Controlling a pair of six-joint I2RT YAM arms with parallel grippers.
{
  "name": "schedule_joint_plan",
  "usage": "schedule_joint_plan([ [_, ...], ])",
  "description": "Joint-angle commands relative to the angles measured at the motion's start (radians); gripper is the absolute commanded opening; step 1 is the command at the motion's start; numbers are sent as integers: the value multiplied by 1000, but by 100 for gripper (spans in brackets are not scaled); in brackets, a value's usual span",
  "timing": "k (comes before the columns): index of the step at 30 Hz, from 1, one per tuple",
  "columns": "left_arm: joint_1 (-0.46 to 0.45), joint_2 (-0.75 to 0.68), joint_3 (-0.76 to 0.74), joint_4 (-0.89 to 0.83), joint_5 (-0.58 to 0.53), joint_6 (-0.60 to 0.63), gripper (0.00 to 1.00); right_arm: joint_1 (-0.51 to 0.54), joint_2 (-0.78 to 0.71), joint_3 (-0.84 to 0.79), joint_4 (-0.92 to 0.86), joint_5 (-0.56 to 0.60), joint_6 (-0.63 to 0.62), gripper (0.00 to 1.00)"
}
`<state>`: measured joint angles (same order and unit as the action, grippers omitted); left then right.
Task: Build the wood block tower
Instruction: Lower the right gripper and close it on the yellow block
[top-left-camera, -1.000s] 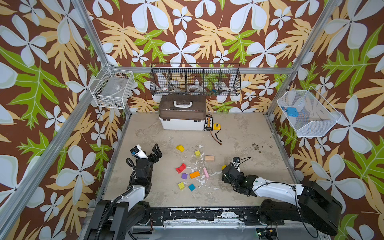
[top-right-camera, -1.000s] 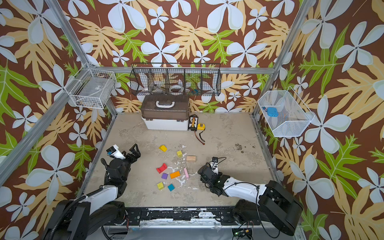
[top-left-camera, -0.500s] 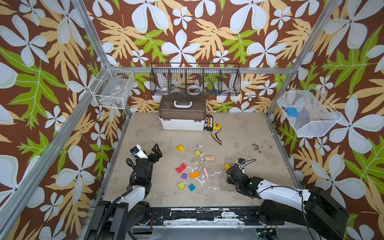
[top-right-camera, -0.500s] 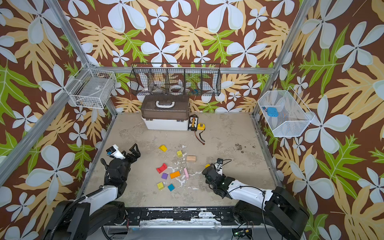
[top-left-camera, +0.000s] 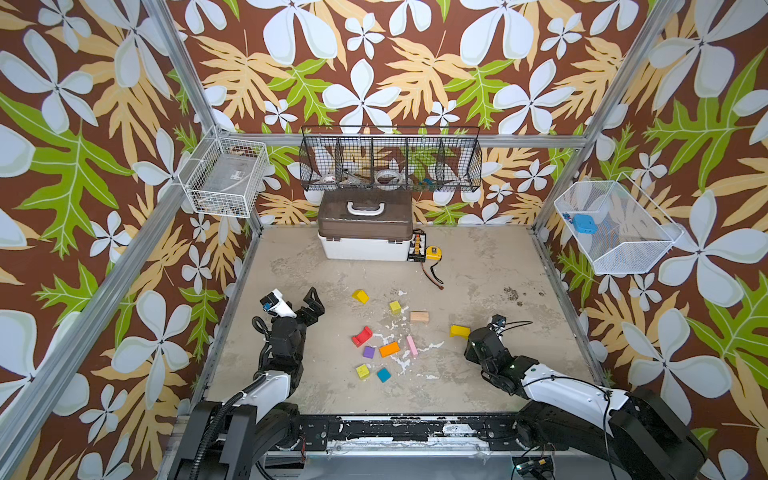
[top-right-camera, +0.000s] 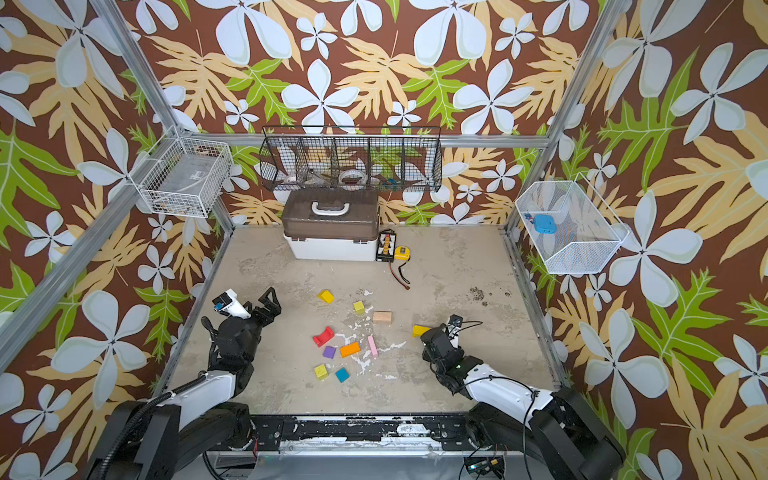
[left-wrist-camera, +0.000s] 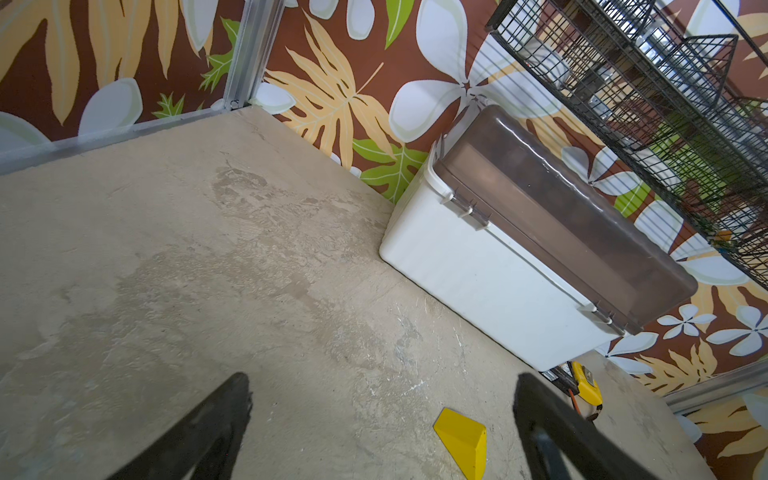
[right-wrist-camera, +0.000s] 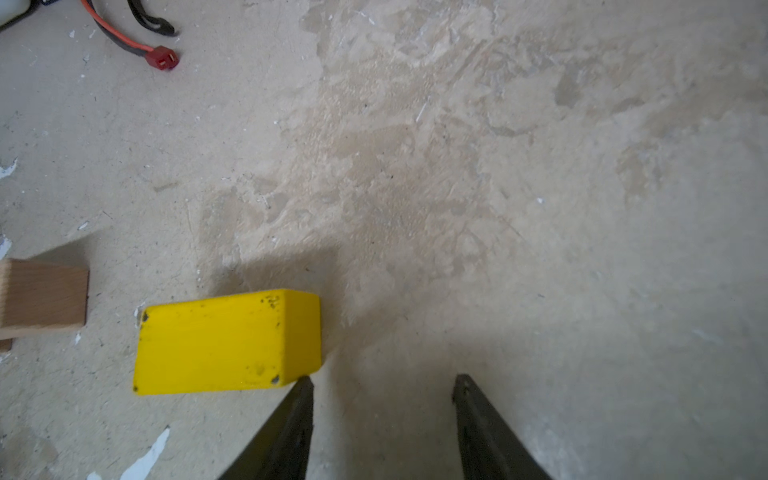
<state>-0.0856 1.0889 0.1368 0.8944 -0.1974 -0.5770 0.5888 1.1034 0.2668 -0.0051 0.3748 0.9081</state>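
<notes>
Yellow block (right-wrist-camera: 226, 340) lies just outside my right gripper (right-wrist-camera: 381, 377), jaws parted and empty; top views show the block too. My left gripper (left-wrist-camera: 382, 376) gapes.

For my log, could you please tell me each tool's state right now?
Left tool: open, holding nothing.
Right tool: open, holding nothing; the yellow block lies beside it, not gripped.

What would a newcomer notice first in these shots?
The loud floral wallpaper on every wall of the cell grabs the eye first. Next come the painted wood blocks scattered flat across the middle of the table, nothing stacked yet. The right gripper sits low at the right, open, with a yellow block just beside one fingertip.
</notes>
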Motion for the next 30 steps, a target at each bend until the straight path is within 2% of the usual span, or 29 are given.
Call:
schedule_joint_plan([
  [1, 1, -4, -1, 11, 1, -4, 100, -1, 20, 42, -21, -47, -39, 56],
  [3, 1, 1, 1, 9, 1, -4, 100, 0, 23, 64, -38, -63, -62, 61],
  [7, 1, 3, 5, 7, 7, -3, 100, 2, -18, 36, -21, -61, -64, 86],
  [10, 1, 0, 3, 8, 0, -3, 100, 12, -73, 39, -54, -45, -60, 92],
  [13, 1, 3, 6, 9, 5, -3, 100, 50, -107, 73, -97, 19, -72, 100],
  [17, 1, 0, 3, 10, 7, -2, 100, 55, -40, 142, -121, 39, -90, 100],
  [23, 1, 8, 0, 33, 47, 15, 100, 56, 149, 252, -151, 30, -113, 100],
  [26, 2, 19, -4, 62, 162, 32, 100, 57, 203, 274, -144, 17, -122, 97],
  [30, 1, 50, 66, -125, 396, -7, 100, 62, 244, 293, -152, 12, -136, 88],
])
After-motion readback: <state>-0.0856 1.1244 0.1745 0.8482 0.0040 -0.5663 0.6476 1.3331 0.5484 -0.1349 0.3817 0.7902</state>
